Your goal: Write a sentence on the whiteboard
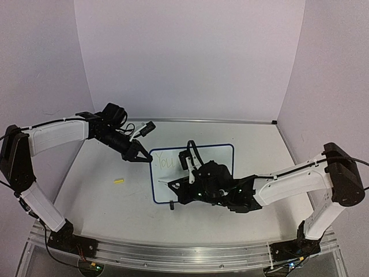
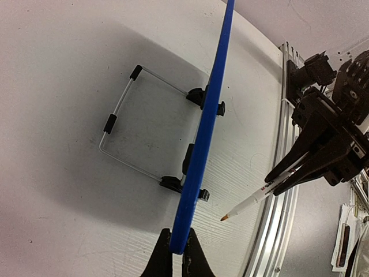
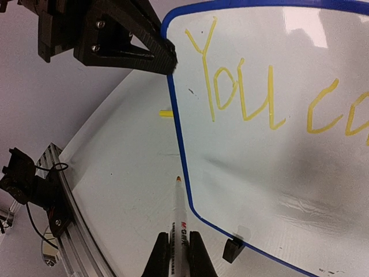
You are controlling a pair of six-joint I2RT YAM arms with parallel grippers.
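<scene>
Two claws closed, each on its own thing. Left gripper (image 1: 141,157) clamped on the upper-left corner of the whiteboard (image 1: 222,153), steadying it on its wire stand (image 2: 109,123). Right gripper (image 3: 179,254) shut around a white pen (image 3: 179,216), barrel pointing away from the wrist, up toward the writing.

Board propped mid-table, face turned to the right arm, long axis running left to right. Of the sentence (image 3: 242,98), only "You" and the start of a next word in view, yellow, along the top.

Pen tip low and just beside the board's left frame edge, under the "Y", seemingly clear of the surface. Probably next: forward and slightly rightward onto the bare white below "You", then strokes rightward along the long axis. Right arm plainly the nearer one for that.
</scene>
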